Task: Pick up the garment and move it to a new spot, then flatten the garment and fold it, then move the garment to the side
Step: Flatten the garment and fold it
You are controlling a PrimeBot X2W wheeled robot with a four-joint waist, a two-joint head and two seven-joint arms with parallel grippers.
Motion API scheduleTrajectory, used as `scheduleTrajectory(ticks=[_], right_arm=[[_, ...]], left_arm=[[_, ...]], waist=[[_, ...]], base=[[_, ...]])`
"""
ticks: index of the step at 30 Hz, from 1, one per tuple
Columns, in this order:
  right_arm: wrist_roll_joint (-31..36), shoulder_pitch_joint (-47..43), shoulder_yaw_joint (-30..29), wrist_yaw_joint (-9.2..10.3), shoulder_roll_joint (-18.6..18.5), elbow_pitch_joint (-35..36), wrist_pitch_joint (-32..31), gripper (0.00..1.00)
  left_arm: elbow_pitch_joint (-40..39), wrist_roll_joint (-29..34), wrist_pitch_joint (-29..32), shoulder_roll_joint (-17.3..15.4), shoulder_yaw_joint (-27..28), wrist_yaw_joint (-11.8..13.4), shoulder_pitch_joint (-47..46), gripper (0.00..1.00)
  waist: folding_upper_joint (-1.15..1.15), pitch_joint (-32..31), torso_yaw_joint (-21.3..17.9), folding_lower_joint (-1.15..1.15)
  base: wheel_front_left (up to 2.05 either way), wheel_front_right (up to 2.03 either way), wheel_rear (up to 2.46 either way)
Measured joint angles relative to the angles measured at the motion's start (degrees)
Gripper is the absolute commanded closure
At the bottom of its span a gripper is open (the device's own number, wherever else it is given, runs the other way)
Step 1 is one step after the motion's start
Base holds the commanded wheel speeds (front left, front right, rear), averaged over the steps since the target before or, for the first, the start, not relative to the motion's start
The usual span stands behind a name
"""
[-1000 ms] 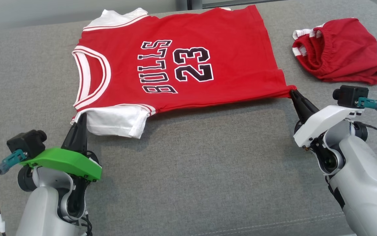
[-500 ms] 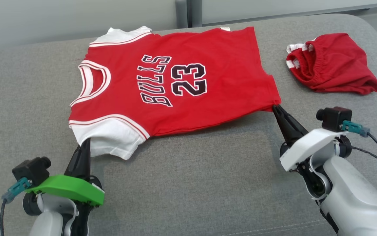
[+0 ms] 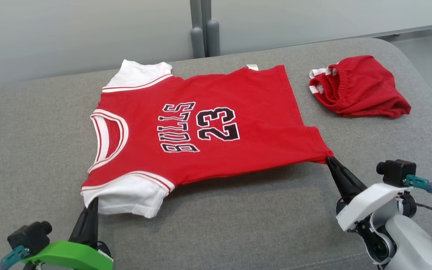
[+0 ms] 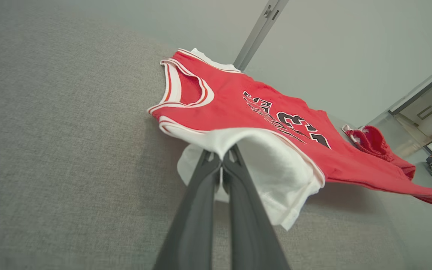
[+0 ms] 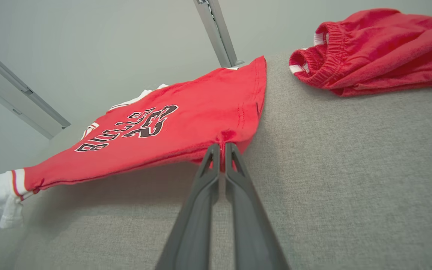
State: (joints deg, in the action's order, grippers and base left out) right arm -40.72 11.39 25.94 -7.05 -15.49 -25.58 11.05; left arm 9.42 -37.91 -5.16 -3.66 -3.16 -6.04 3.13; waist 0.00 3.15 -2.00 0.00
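The left gripper (image 3: 95,201) pinches the jersey (image 3: 261,112) at a sleeve (image 3: 133,195), right gripper (image 3: 329,159) at its hem (image 3: 301,120) (both clamped)

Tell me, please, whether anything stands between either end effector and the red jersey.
Nothing visible does. The left end effector is shut on the jersey at its white sleeve, the right end effector at its hem corner. The red shorts lie apart.
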Motion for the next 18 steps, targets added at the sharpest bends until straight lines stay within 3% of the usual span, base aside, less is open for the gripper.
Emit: scheduleTrajectory(ticks=[8, 18], right_arm=[[-1.2, -3.8, 0.6, -0.01, -1.0, 1.6, -0.1, 1.00], [-2.1, -6.7, 2.4, 0.00, -0.8, 0.8, -1.0, 1.00]], left_arm=[[-4.2, -0.8, -0.4, 0.1, 0.9, 0.1, 5.6, 1.00], [-1.0, 0.0, 0.1, 0.4, -1.9, 0.6, 8.1, 1.00]], waist=[[0.00, -0.3, -0.3, 0.00], [0.00, -0.5, 0.4, 0.00]], base=[[0.00, 0.00, 0.00], [0.00, 0.00, 0.00]])
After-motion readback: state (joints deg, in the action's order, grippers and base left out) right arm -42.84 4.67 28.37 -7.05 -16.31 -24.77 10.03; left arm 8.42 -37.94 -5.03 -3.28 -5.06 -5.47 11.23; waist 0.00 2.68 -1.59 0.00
